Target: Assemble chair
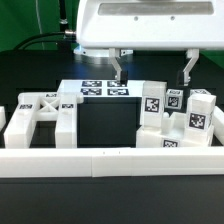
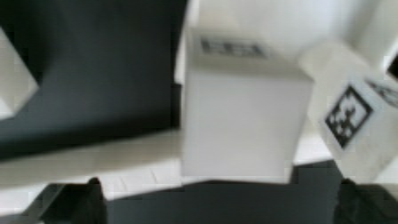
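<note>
In the exterior view my gripper (image 1: 154, 72) hangs open and wide above the right-hand cluster of chair parts, its fingers (image 1: 120, 68) clear of them. That cluster is several glossy white tagged blocks and posts (image 1: 178, 118). A white chair frame (image 1: 40, 118) lies at the exterior view's left. The wrist view shows a white post (image 2: 240, 120) and a tagged block (image 2: 356, 112) close ahead of the gripper (image 2: 217, 206). Only dark table shows between the fingertips (image 2: 80, 205). Nothing is held.
The marker board (image 1: 100, 88) lies flat at the back, behind the black table middle. A long low white rail (image 1: 110, 162) runs along the front edge. Another white piece (image 2: 15, 80) shows at the wrist view's edge.
</note>
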You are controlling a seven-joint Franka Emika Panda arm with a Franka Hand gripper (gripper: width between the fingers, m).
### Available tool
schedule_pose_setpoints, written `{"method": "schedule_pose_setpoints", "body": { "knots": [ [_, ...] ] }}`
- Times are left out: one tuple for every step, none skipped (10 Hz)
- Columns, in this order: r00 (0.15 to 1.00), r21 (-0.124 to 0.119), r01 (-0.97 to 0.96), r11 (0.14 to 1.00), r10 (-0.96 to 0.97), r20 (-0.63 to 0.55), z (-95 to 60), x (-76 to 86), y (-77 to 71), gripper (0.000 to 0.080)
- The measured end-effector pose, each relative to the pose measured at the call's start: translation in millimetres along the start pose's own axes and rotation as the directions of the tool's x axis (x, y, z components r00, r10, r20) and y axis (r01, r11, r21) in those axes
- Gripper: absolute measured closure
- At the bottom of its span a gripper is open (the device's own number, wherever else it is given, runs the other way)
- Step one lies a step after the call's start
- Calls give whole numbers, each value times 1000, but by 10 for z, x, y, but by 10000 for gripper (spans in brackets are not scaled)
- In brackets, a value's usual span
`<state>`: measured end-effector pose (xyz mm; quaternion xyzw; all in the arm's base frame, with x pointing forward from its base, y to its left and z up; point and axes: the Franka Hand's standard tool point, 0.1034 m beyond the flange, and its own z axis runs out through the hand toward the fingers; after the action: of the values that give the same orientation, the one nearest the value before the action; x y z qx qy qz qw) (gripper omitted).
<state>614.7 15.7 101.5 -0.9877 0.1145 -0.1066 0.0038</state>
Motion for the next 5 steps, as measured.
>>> {"method": "schedule_pose_setpoints", "body": {
  "knots": [
    [997, 0, -8, 1000, 8, 71, -5, -30, 19, 151],
    [994, -1, -11, 1000, 11, 108, 1, -60, 30, 151],
    [985, -4, -14, 1000, 14, 171, 12, -133, 39, 151],
    [986, -5, -14, 1000, 14, 165, 22, -128, 39, 151],
    [987, -5, -13, 1000, 14, 158, 42, -144, 28, 151]
  ]
}}
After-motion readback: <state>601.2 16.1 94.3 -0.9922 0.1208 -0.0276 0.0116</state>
